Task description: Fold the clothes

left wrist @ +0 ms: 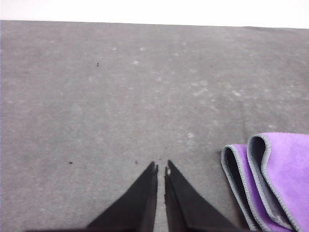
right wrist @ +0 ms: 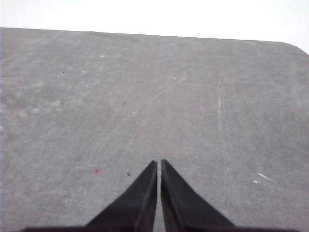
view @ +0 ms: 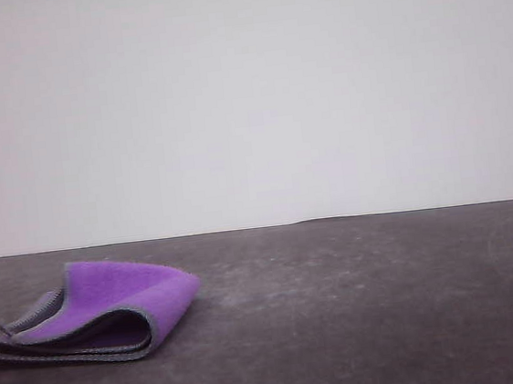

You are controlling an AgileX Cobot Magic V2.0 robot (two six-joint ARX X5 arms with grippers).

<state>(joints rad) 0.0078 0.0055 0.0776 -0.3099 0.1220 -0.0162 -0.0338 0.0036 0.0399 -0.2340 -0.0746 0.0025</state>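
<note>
The clothes lie folded on the dark grey table at the front left, purple face up, grey hem along the layered edges. In the left wrist view the same clothes show stacked folded edges beside my left gripper, which is shut with nothing in it and hovers over bare table, apart from the cloth. My right gripper is shut too, empty, over bare table.
The dark grey table stretches to the right and back, ending at a far edge before a plain white wall. A rounded table corner appears in the right wrist view.
</note>
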